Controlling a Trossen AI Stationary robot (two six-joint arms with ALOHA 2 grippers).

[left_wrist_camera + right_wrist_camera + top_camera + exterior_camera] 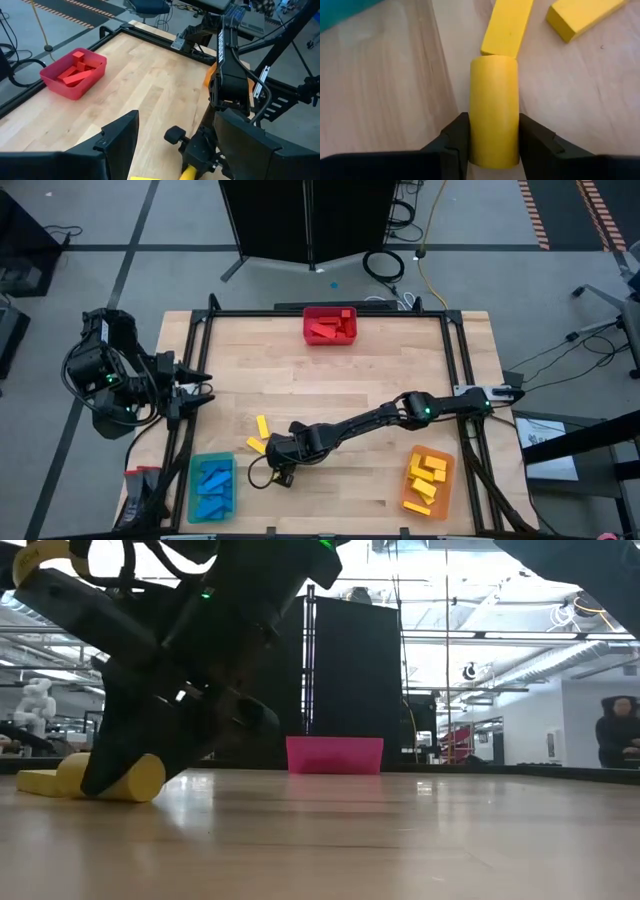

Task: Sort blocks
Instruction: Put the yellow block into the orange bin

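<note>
Pale wood table (pixel 330 390), grey floor (pixel 180 240) around.

We see the right arm stretched from mid-right toward lower centre, its right gripper (pixel 283 461) low, 2 fingers (pixel 454 140) pinched inward. The left gripper (pixel 203 386) waits mid-left, fingers spread.

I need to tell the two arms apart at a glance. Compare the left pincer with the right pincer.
The left pincer waits by the table's left edge; the right pincer reaches across to the loose yellow pieces near the blue bin. The left pincer is open and holds nothing; the right pincer's fingers press both sides of a yellow cylinder. Both are dark and two-fingered.
</note>
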